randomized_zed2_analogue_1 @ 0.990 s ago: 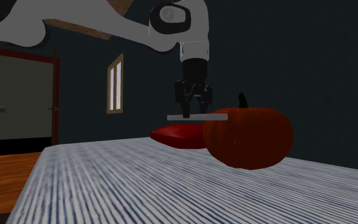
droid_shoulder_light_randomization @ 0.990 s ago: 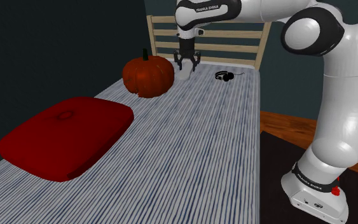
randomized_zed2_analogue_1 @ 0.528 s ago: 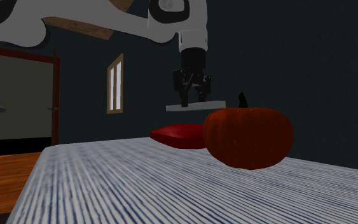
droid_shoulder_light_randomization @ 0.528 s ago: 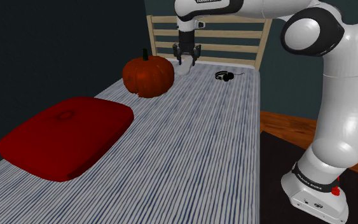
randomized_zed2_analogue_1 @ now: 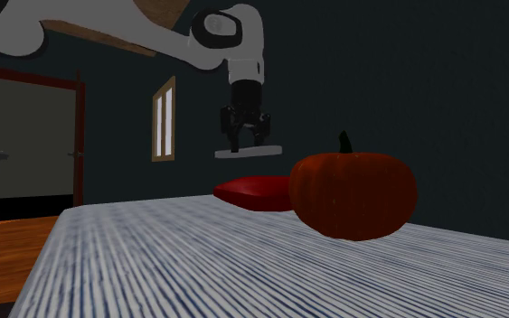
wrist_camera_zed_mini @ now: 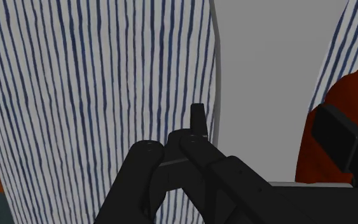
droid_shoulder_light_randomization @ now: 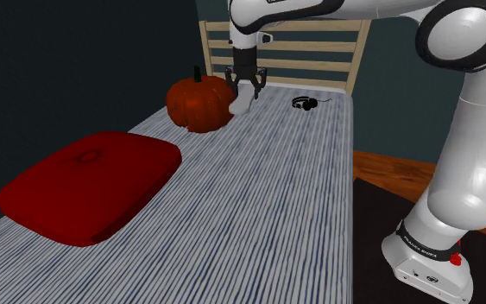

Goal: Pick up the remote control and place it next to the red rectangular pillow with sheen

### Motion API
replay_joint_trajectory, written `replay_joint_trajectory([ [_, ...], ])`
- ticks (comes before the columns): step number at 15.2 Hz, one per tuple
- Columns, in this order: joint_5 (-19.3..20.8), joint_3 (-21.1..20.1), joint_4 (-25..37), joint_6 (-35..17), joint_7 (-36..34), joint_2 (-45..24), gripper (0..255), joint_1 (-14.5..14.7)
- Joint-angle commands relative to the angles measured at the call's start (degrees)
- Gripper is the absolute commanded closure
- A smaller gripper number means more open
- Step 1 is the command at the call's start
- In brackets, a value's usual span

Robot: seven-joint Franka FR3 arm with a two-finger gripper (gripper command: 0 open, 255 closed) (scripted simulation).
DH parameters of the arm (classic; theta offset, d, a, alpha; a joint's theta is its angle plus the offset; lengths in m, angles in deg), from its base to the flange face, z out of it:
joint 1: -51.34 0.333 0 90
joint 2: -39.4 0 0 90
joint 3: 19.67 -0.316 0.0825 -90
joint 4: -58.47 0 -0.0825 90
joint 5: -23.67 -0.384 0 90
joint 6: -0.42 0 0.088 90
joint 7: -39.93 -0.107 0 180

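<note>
The remote control is a flat grey slab, hanging level in the air above the striped bed. My gripper is shut on it from above. In the shoulder view the gripper holds the remote right beside the pumpkin, near the headboard. In the wrist view the grey remote lies between the two black fingers, with my gripper clasping it. The red pillow with a sheen lies at the shoulder view's lower left, well away from the gripper. It also shows behind the pumpkin as a low red pillow.
Black headphones lie on the striped cover near the wooden slatted headboard. The robot's stand sits on a dark mat at the shoulder view's lower right. A doorway and a small window show on the dark wall.
The gripper has risen with the remote and shifted toward the shoulder view's left, closer to the pumpkin. In the second exterior view it moved left and up.
</note>
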Motion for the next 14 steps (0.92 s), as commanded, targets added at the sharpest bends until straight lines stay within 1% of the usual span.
replay_joint_trajectory([
  [1,-0.1,-1.0,-2.6,-0.9,-2.5,1.7,255,1.4],
  [7,-0.4,-4.0,-7.7,-2.2,-9.5,5.6,255,5.3],
  [14,-0.4,-8.0,-10.2,-2.8,-18.3,7.6,255,10.1],
])
